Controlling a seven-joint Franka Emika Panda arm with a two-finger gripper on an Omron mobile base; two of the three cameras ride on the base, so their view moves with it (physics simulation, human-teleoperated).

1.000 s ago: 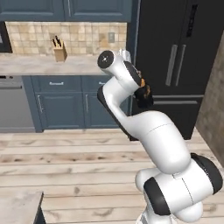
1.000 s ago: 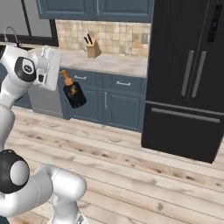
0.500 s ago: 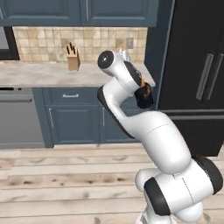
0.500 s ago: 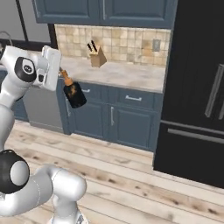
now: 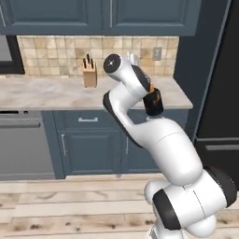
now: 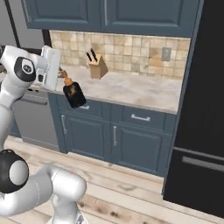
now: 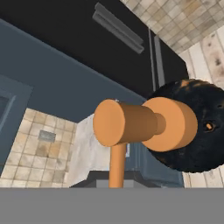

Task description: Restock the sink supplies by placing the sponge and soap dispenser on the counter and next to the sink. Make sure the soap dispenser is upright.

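The soap dispenser, a black rounded bottle with an orange pump top, hangs in the air in front of the blue cabinets. My gripper is shut on its pump end. The bottle is tilted, pump toward the hand and body lower. In the hand view the orange pump is close up, with the black body behind it. The beige marbled counter runs behind the bottle at about its height. The sponge and the sink are out of view.
A wooden knife block stands on the counter by the tile backsplash. A grey dishwasher front is to the left, a black fridge to the right. Wood floor lies ahead.
The whole picture has shifted: the base has moved, the cabinets and counter are nearer and the fridge has slid right. The gripper keeps its hold on the soap dispenser.
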